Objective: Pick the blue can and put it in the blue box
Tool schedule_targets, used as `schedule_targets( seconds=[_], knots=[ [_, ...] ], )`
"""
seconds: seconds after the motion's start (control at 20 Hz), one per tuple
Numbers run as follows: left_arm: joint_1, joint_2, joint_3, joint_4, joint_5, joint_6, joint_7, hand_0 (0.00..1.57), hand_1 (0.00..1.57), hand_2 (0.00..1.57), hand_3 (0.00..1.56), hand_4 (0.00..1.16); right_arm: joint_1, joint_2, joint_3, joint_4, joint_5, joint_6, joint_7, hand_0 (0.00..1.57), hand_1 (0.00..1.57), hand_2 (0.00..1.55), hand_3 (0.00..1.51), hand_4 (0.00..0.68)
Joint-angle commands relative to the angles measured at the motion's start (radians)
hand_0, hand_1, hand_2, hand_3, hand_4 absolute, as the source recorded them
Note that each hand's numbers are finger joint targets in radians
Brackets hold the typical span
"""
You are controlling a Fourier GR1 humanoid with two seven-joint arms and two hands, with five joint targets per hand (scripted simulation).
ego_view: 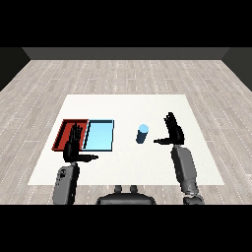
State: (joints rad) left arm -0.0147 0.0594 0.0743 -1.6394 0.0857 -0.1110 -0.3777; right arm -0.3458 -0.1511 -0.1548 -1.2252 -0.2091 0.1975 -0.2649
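white surface (128, 106), square, set on a grey plank floor (128, 74). item: blue can (142, 134), upright, standing free on the surface right of centre, touched by neither hand; no label or writing can be read on it. item: light blue tray (100, 135), lying flat left of centre, well apart from the can, nothing seen inside it. item: red tray (66, 133), just beside the light blue tray on its left, long sides parallel; its near part is hidden behind the left hand. no brand or lettering shows on either tray. right hand (172, 132), black, on a grey forearm, raised just right of the can with a gap between them; fingers straight and pointing upward, thumb spread toward the can, holding nothing. left hand (74, 145), black, raised in front of the red tray; fingers straight, thumb stuck out toward the right, holding nothing.
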Motion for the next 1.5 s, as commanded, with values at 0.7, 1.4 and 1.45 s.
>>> schedule_targets(
  seconds=[0.7,1.4,1.45],
  knots=[
    [0.066,0.031,0.052,-0.047,0.065,-0.052,-0.023,0.00,0.00,0.00,0.00,0.00,-0.140,0.147,0.049,0.185,-0.002,-0.134,-0.029,0.00,0.00,0.00,0.00,0.000],
    [-0.002,0.016,0.040,0.080,0.018,-0.042,-0.100,0.00,0.00,0.00,0.00,0.00,-0.135,0.150,0.079,0.326,-0.102,-0.093,-0.133,0.00,0.00,0.00,0.00,0.000],
    [0.024,0.019,0.038,-0.049,0.044,-0.022,0.007,0.00,0.00,0.00,0.00,0.00,-0.110,0.118,0.041,0.361,-0.074,-0.036,-0.146,0.00,0.00,0.00,0.00,0.000]
  ],
)
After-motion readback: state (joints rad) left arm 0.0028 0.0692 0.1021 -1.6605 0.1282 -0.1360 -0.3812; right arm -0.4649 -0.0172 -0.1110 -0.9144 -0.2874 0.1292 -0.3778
